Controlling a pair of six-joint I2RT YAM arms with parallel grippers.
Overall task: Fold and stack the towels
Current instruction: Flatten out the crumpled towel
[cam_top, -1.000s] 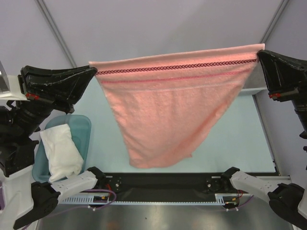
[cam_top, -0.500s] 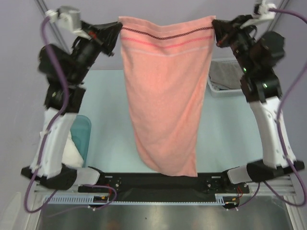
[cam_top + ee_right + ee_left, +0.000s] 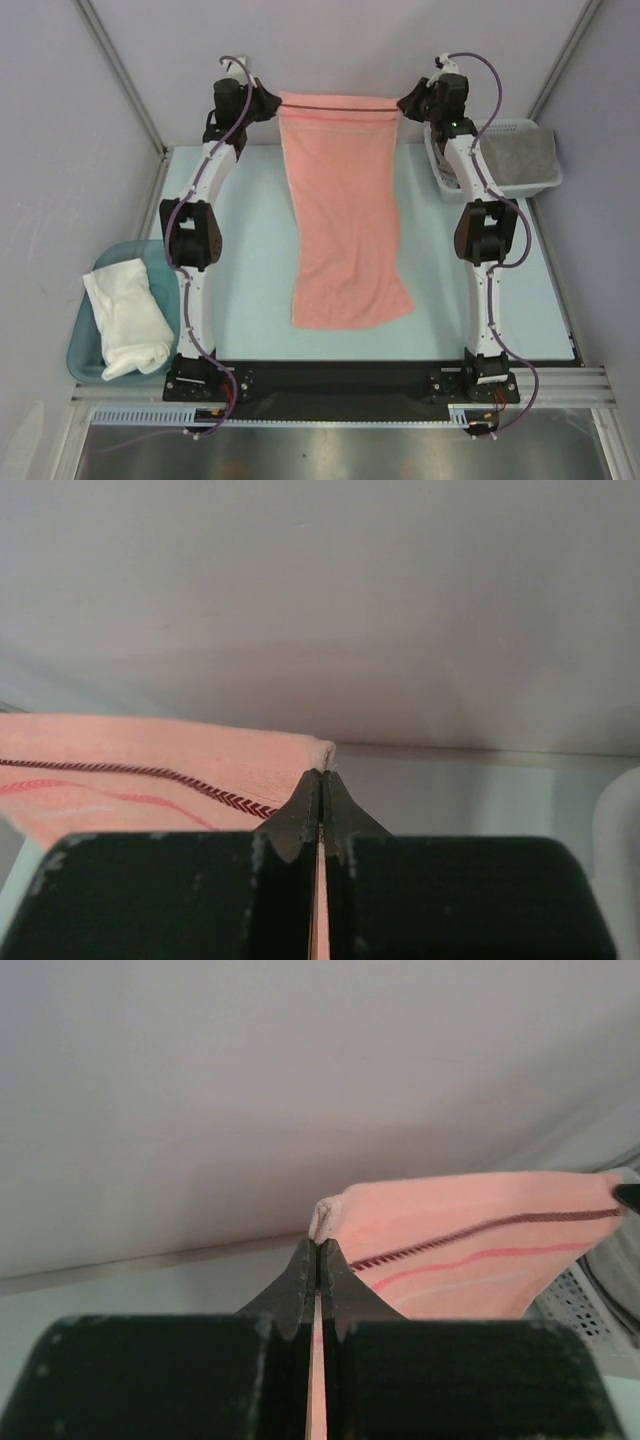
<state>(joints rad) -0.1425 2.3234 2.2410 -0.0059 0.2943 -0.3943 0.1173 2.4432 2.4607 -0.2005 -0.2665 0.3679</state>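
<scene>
Two hands, left hand (image 3: 270, 100) and right hand (image 3: 407, 103), each clamped on one top corner of the salmon-pink towel (image 3: 345, 220), hold its striped edge taut at 12 o'clock, its lower end resting on the tabletop (image 3: 250, 260) near centre.

Both arms reach up toward the far side, left gripper (image 3: 271, 100) and right gripper (image 3: 406, 103) level, each pinching a salmon-pink towel (image 3: 345, 230) corner.

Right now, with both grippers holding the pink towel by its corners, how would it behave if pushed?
Probably floppy: the pink towel hangs limp between the left gripper and the right gripper. Likely light, since two thin corner pinches carry it. Pushed, it would probably bunch or swing, not slide stiffly.
</scene>
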